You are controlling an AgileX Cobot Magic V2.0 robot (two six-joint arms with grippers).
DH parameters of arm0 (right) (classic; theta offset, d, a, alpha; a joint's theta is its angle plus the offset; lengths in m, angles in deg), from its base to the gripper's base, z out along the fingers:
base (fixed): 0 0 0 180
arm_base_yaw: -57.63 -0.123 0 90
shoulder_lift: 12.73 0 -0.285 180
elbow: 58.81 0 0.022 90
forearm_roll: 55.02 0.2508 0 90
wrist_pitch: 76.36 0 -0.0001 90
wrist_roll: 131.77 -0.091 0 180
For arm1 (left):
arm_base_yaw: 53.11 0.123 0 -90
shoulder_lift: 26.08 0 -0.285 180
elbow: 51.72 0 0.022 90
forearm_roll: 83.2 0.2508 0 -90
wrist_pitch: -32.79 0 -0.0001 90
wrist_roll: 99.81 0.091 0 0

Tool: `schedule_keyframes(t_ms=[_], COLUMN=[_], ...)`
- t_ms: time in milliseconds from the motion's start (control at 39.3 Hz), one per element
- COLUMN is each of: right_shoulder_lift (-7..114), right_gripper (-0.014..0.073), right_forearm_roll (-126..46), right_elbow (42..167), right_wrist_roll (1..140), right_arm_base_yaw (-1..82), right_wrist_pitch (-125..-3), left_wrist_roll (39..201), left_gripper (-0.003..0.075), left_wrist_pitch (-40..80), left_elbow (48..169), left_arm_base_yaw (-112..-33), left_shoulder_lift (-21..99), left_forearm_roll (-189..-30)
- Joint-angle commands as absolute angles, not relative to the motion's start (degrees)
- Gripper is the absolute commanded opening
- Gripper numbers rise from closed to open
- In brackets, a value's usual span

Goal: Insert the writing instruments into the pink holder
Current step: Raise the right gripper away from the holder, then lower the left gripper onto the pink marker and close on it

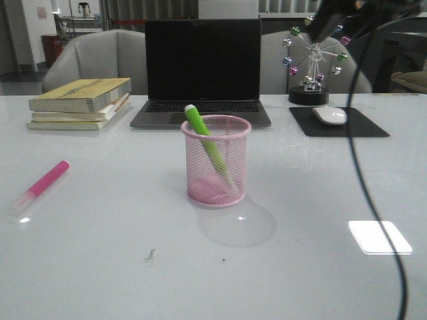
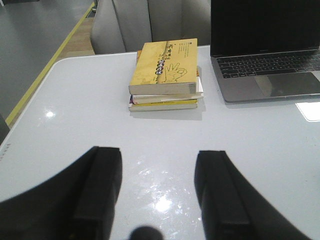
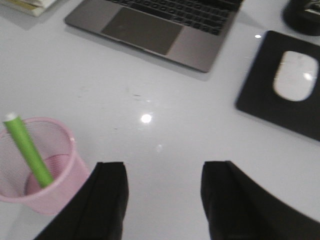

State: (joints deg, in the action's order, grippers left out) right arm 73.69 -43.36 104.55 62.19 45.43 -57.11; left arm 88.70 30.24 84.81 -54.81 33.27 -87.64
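Note:
The pink holder (image 1: pixel 216 190) stands upright in the middle of the table, in front of the laptop. A lime green marker (image 1: pixel 203 137) leans inside it, its top end poking above the rim. The pink marker (image 1: pixel 45 181) lies flat on the table far to the left, apart from both grippers. In the right wrist view my right gripper (image 3: pixel 165 165) is open and empty above bare table, with the holder (image 3: pixel 62 197) and green marker (image 3: pixel 27 150) just beside one finger. My left gripper (image 2: pixel 157 152) is open and empty over bare table, facing the books. The pink marker is out of both wrist views.
A stack of books (image 1: pixel 80 100) lies at the back left, a laptop (image 1: pixel 203 67) at the back middle. A white mouse (image 1: pixel 329 115) on a black pad (image 1: pixel 367 127) and a ferris-wheel ornament (image 1: pixel 310 60) stand back right. My right arm's cable (image 1: pixel 360 167) hangs down on the right.

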Motion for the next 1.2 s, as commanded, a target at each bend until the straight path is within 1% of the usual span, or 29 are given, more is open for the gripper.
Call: schedule_keyframes(t_ms=[0,153,254,433,662,814,967,1170], right_shoulder_lift=[67.8,61.1,58.0,54.2,54.1,54.1,54.1,54.1], right_gripper=[0.0445,0.0445,0.0445,0.0445,0.0445,0.0445,0.0445,0.0445], right_forearm_roll=[-45.4,-45.5,-45.5,-45.5,-45.5,-45.5,-45.5,-45.5], right_elbow=[104.2,95.3,89.5,83.1,82.7,82.7,82.7,82.7], right_wrist_roll=[62.9,62.9,62.9,62.9,62.9,62.9,62.9,62.9], right_arm_base_yaw=[50.9,60.2,63.5,64.3,64.3,64.3,64.3,64.3], right_wrist_pitch=[-56.5,-53.9,-53.9,-54.1,-52.3,-51.7,-51.4,-51.4], left_wrist_roll=[88.3,88.3,88.3,88.3,88.3,88.3,88.3,88.0], left_gripper=[0.0405,0.0406,0.0406,0.0406,0.0407,0.0407,0.0407,0.0407], left_wrist_pitch=[34.7,34.7,34.6,32.8,30.9,24.6,16.0,11.6], left_elbow=[86.9,86.9,86.9,86.9,90.0,96.2,104.4,114.8], left_arm_base_yaw=[-55.2,-55.2,-55.2,-55.2,-58.2,-61.4,-61.7,-61.7], left_shoulder_lift=[33.0,33.0,33.0,33.0,34.3,41.0,49.8,62.2], left_forearm_roll=[-88.0,-88.0,-88.0,-88.0,-88.0,-88.0,-88.2,-92.5])
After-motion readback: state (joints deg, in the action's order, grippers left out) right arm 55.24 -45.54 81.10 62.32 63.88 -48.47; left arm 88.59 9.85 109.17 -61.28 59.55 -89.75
